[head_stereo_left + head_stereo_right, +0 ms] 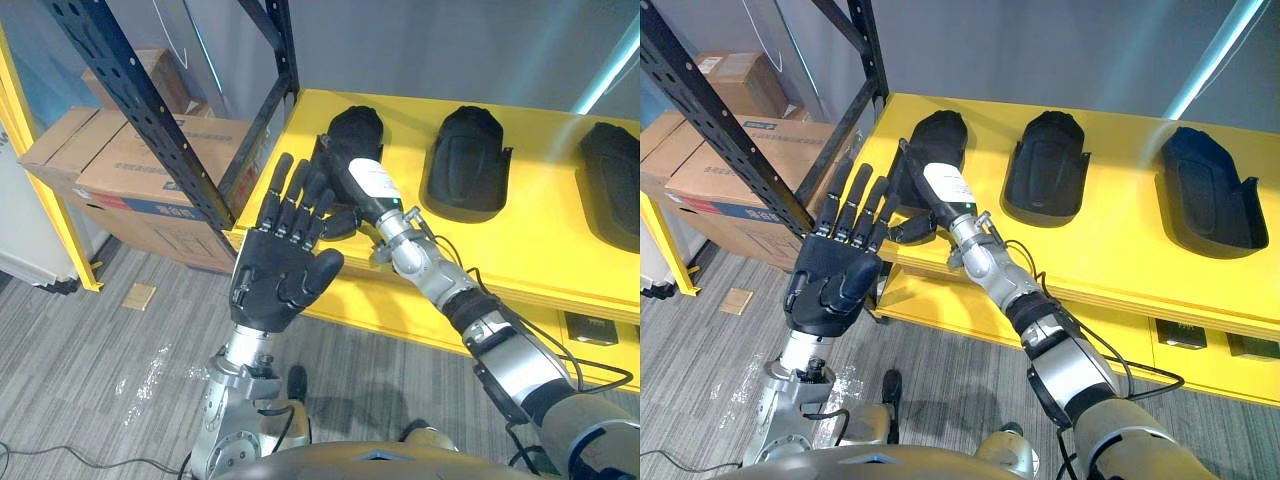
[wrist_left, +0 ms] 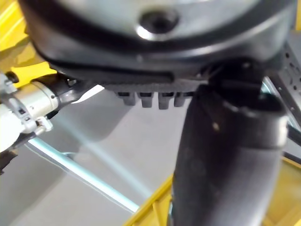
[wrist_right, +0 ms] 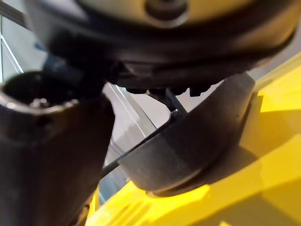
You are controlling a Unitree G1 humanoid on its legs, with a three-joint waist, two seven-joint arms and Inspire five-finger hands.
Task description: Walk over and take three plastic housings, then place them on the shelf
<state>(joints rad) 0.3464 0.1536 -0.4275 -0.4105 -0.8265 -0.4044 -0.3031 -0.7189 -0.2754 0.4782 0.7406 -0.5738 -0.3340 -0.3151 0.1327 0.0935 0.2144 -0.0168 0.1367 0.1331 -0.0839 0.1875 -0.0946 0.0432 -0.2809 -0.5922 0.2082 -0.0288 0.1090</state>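
Note:
Three black plastic housings lie in a row on the yellow shelf (image 1: 540, 250): a left one (image 1: 358, 128), a middle one (image 1: 468, 160) and a right one (image 1: 612, 180). My right hand (image 1: 350, 185) reaches onto the left housing (image 3: 197, 141) from the front. Its fingers lie straight along the housing and its thumb (image 1: 915, 228) sticks out sideways, apart from it; the housing rests on the shelf. Raised in front of the shelf's left corner is my left hand (image 1: 275, 275), open, palm towards the camera, fingers spread, holding nothing.
A black rack upright (image 1: 140, 110) slants down just left of the shelf. Cardboard boxes (image 1: 130, 170) stand on the floor behind it, beside a yellow post (image 1: 40, 170). Small items (image 1: 590, 328) sit on a lower level under the shelf.

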